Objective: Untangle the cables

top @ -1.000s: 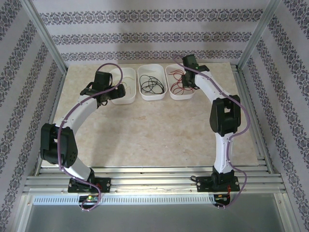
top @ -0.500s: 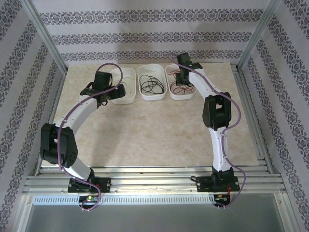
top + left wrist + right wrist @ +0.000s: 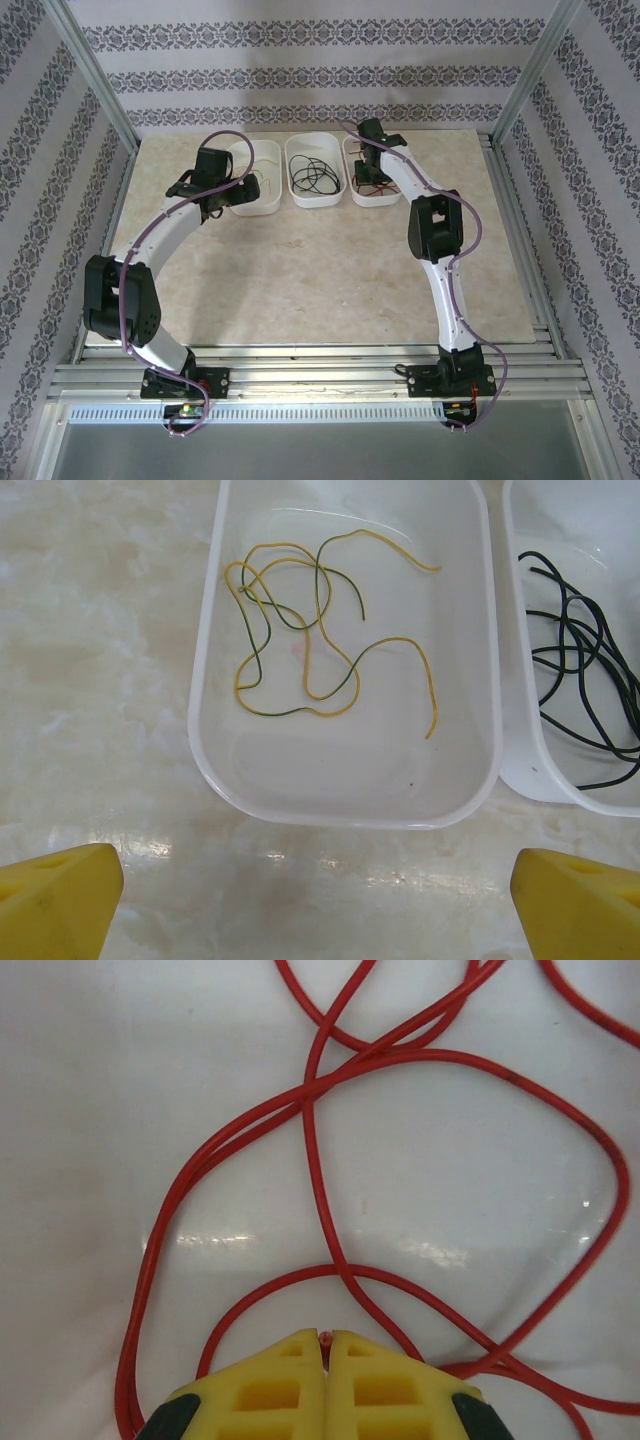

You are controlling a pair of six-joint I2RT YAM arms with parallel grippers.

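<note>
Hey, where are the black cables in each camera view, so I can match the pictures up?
Top external: black cables coiled in the middle tray.
Left wrist: black cables at the right edge, beside the left tray holding yellow-green cables.
Right wrist: red cables, one tray further right.
Shared landmark: the left tray, left of the black ones.

This is a robotics lab test cell, not a lived-in room. A frame of bare aluminium posts [image 3: 95,75] boxes in the space, and flat panels of striped, floral-patterned wallpaper [image 3: 320,60] stand in for walls. The beige marble-look tabletop [image 3: 300,290] sits on slotted aluminium rails [image 3: 320,375]. Bolted to these, side by side, are the white-and-black left robot arm [image 3: 165,230] and right robot arm [image 3: 447,300], each trailing a thick purple cable [image 3: 124,300]. Three white plastic trays [image 3: 318,203] stand in a neat row at the far edge.
</note>
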